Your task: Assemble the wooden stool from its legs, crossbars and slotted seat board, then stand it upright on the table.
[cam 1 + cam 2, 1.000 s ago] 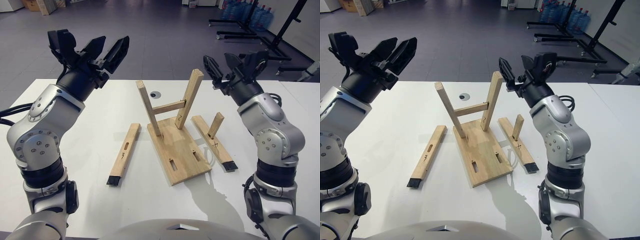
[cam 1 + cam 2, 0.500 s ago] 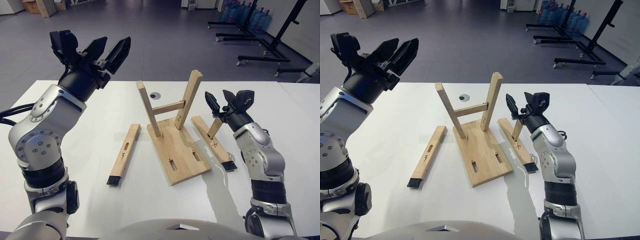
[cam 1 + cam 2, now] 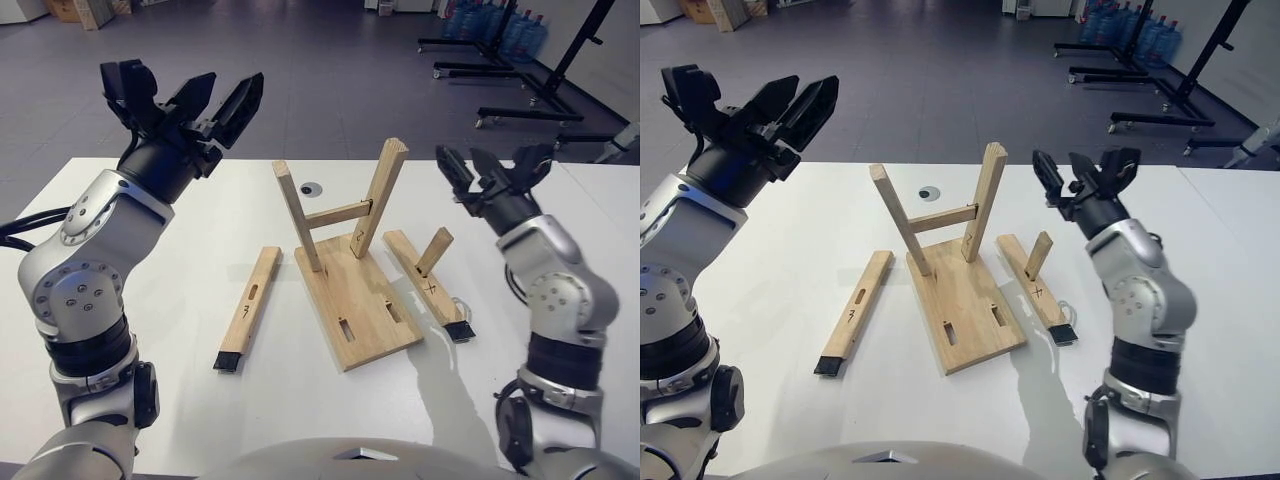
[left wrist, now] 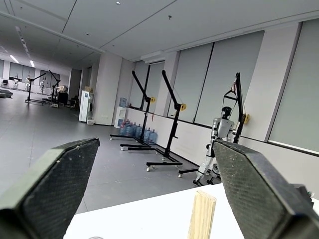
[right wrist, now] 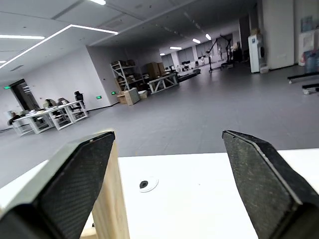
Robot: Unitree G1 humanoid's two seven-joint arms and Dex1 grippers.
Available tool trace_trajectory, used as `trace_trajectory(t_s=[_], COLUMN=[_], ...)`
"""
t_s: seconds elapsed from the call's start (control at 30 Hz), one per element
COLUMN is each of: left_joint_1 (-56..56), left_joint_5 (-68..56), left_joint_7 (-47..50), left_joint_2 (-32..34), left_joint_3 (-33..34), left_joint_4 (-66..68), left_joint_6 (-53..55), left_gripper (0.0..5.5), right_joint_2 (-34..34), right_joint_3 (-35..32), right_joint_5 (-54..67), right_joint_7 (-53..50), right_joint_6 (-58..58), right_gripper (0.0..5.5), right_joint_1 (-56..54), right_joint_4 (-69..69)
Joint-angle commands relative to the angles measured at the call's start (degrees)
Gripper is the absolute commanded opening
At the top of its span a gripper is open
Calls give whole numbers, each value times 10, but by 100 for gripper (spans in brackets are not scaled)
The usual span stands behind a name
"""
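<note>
Grey flooring stretched away behind a white table (image 3: 210, 225), with black wheeled stands (image 3: 520, 100) and a cluster of water bottles (image 3: 500, 20) at the far right of the hall. Both claws were held up over the table's far half, each with its fingers spread wide and gripping nothing. Between the two claws and lower down, the seat board (image 3: 365, 305) lay flat on the table with two legs planted in its slots: the left upright leg (image 3: 298, 215) leaned outward toward the left claw (image 3: 218, 100), and the taller right upright leg (image 3: 378, 200) leaned toward the right claw (image 3: 466, 172). A crossbar (image 3: 338, 213) joined the two of them partway up. Below the left claw and closer to the robot, well apart from it, a loose leg (image 3: 250, 305) lay flat just beside the board's left edge, its black-capped end nearest the robot. Under the right claw, and apart from it, another leg (image 3: 425, 285) lay flat just beside the board's right edge, also with a black cap on its near end; a short bar (image 3: 433, 250) stood tilted in its slot, its top pointing up toward that claw without touching it. A small round hole (image 3: 311, 188) sat in the tabletop beyond the upright legs, between the two claws.
</note>
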Motion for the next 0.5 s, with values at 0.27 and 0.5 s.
trace_trajectory(t_s=[0.27, 0.5], left_joint_1=[34, 40], left_joint_5=[9, 15], left_joint_7=[9, -3], left_joint_2=[41, 53], left_joint_3=[80, 84], left_joint_4=[3, 10], left_joint_6=[-21, -26], left_gripper=[415, 415], right_joint_2=[-307, -215], right_joint_3=[-156, -16], right_joint_5=[76, -28], right_joint_7=[365, 294], right_joint_6=[120, 77], right_gripper=[398, 521], right_joint_1=[242, 332], right_joint_4=[-51, -87])
